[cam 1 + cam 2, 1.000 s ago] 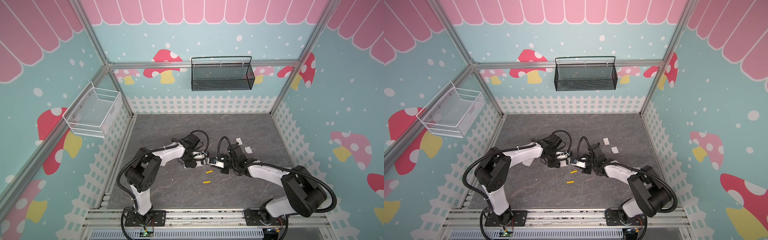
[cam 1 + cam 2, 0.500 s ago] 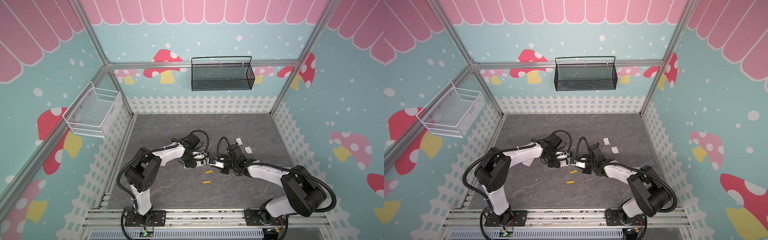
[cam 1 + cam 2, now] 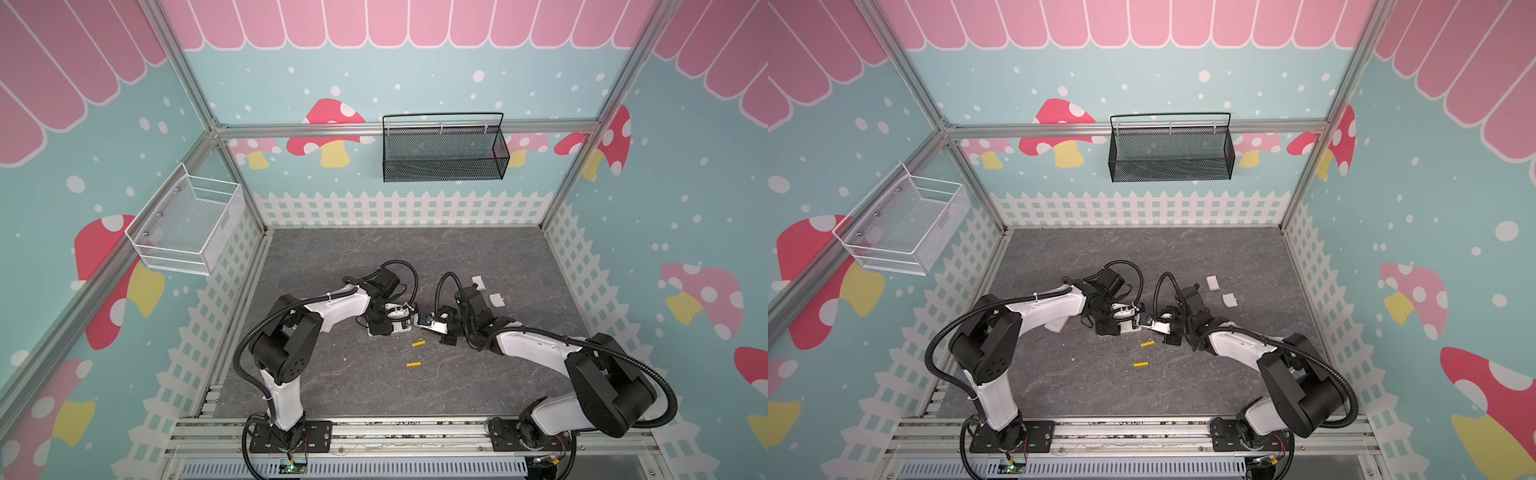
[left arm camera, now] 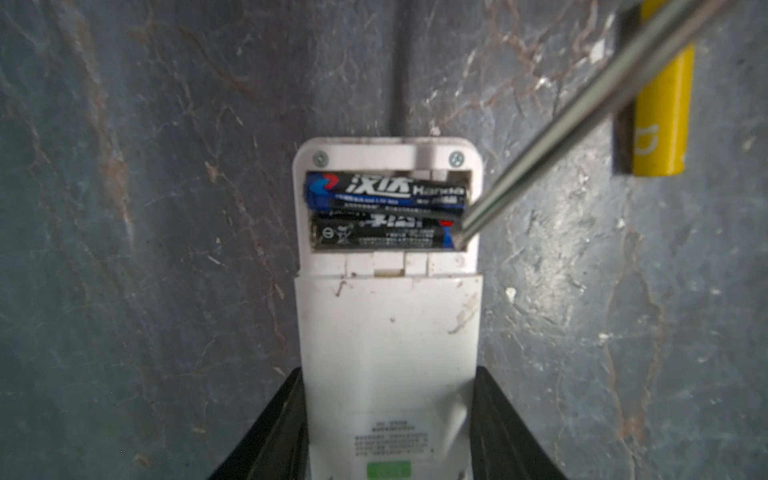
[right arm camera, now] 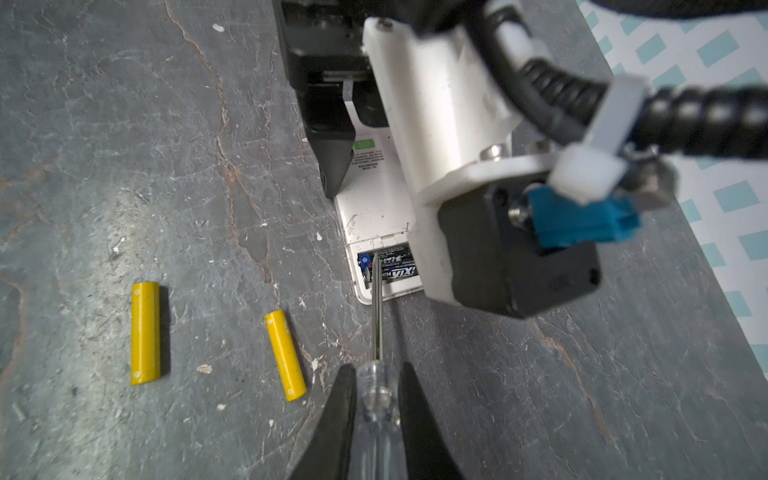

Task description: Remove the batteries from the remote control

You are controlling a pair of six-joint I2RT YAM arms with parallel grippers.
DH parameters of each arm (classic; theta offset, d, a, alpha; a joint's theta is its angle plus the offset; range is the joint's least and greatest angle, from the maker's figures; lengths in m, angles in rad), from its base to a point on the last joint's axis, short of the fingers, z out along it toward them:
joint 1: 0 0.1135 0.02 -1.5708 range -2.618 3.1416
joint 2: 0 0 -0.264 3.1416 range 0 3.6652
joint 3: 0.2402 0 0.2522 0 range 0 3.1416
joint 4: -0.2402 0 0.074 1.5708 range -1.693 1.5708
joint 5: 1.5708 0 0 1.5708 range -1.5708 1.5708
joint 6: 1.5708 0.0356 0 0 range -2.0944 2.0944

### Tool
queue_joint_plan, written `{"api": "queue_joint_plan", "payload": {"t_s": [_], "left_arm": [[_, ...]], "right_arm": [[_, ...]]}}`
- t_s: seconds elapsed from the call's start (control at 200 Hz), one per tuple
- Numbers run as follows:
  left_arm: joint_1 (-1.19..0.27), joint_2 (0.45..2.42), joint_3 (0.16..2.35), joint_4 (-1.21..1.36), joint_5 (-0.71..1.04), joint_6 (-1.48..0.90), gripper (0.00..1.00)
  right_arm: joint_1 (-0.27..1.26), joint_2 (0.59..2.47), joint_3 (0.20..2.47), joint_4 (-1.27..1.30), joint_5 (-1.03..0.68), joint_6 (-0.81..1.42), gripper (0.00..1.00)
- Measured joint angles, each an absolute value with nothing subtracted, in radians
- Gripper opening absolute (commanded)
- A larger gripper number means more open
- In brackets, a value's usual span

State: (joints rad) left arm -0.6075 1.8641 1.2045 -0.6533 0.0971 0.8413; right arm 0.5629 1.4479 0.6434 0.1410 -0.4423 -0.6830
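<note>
**Screwdriver tip at the end of a dark battery, shaft across its axis**

Your right end effector (image 5: 376,370) is almost closed, clamped on the clear handle of the screwdriver (image 5: 377,316). Just beside the shaft, two yellow batteries (image 5: 145,332) lie loose on the worktop (image 5: 124,166), apart from the remote (image 4: 388,332).

Ahead, the shaft slopes down into the open compartment (image 4: 399,170). Its tip sits at one end of the dark batteries (image 4: 378,235), on the one closer to the remote's body. Both lie side by side, long axes across the remote's width. The shaft therefore meets them at an angle, not in line. In my judgement the coming move is a pry upward at that end, and your right arm is the one placed for it.

Beyond the compartment, your left end effector (image 4: 387,374) stands about half open with a finger pressed on each long side of the remote, pinning it flat.
</note>
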Motion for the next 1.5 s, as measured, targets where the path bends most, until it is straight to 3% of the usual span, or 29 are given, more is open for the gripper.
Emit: {"api": "queue_joint_plan", "payload": {"t_s": [1.501], "left_arm": [[-0.611,1.863,1.205,-0.653,0.089,0.841,0.46]], "right_arm": [[0.563,1.460,0.655,0.100,-0.438,-0.699,0.00]]}}
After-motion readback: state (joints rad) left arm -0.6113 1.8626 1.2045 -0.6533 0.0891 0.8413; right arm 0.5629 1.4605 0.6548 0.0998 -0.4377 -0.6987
